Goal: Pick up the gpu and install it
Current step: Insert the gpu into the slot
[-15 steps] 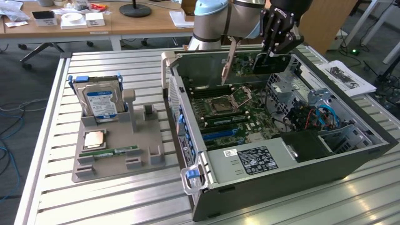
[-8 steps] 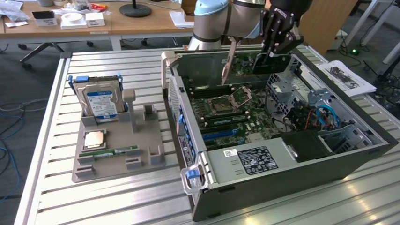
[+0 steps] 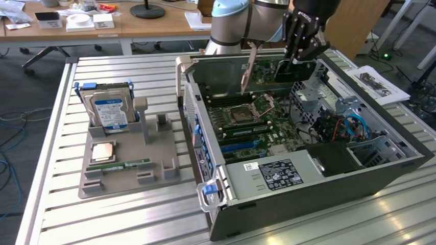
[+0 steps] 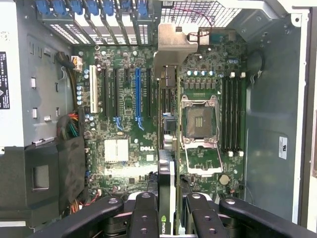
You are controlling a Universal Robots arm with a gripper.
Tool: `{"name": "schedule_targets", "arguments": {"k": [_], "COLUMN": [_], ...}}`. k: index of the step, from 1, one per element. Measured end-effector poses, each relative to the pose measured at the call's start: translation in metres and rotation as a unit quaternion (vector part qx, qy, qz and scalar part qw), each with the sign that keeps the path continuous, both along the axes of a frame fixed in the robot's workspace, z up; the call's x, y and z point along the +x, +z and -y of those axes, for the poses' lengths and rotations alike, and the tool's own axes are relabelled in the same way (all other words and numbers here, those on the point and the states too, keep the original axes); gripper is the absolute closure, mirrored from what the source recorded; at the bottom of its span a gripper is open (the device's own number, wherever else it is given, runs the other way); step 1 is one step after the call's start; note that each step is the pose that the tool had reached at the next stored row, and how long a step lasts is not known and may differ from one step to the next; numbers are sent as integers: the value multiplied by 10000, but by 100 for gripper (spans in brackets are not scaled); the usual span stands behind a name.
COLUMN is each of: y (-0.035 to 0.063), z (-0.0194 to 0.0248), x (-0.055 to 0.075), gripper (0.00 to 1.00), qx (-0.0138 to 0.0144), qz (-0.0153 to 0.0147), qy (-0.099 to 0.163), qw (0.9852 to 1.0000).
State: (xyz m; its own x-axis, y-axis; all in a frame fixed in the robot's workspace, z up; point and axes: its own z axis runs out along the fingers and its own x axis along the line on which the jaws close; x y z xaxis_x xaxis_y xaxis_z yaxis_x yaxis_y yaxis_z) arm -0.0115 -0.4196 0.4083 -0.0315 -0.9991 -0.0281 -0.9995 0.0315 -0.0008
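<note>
My gripper (image 3: 300, 57) hangs above the open computer case (image 3: 402, 140) and is shut on the gpu (image 3: 293, 73), a thin dark card held on edge over the motherboard (image 3: 253, 125). Its pale metal bracket (image 3: 248, 69) hangs at the card's end toward the case's rear panel. In the wrist view the gpu (image 4: 167, 163) appears edge-on between my black fingers (image 4: 145, 214), with its bracket (image 4: 173, 44) toward the rear slot covers. It hovers between the blue expansion slot (image 4: 138, 96) and the empty processor socket (image 4: 199, 121), apart from the board.
A grey holder tray (image 3: 122, 184) at the exterior view's left carries a silver hard drive (image 3: 110, 110), a processor chip (image 3: 102, 151) and a green memory stick (image 3: 126, 165). The power supply (image 3: 272, 176) and drive cage (image 3: 340, 127) fill the case's near end. Papers (image 3: 379, 84) lie at the exterior view's right.
</note>
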Motion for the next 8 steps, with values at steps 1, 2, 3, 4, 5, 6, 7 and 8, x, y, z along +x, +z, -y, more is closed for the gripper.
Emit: {"name": "schedule_targets", "arguments": {"k": [1, 2, 3, 4, 5, 6, 7, 8], "y": [-5, -10, -14, -16, -17, -18, -18, -18], "z": [0, 0, 0, 0, 0, 0, 0, 0], "x": [-1, -1, -2, -2, -2, -2, -2, -2], "gripper": [73, 73, 73, 73, 73, 73, 73, 73], "qx": [0, 0, 0, 0, -1, 0, 0, 0], "qz": [0, 0, 0, 0, 0, 0, 0, 0], "qy": [0, 0, 0, 0, 0, 0, 0, 0], "qw": [10000, 10000, 10000, 10000, 10000, 10000, 10000, 10000]}}
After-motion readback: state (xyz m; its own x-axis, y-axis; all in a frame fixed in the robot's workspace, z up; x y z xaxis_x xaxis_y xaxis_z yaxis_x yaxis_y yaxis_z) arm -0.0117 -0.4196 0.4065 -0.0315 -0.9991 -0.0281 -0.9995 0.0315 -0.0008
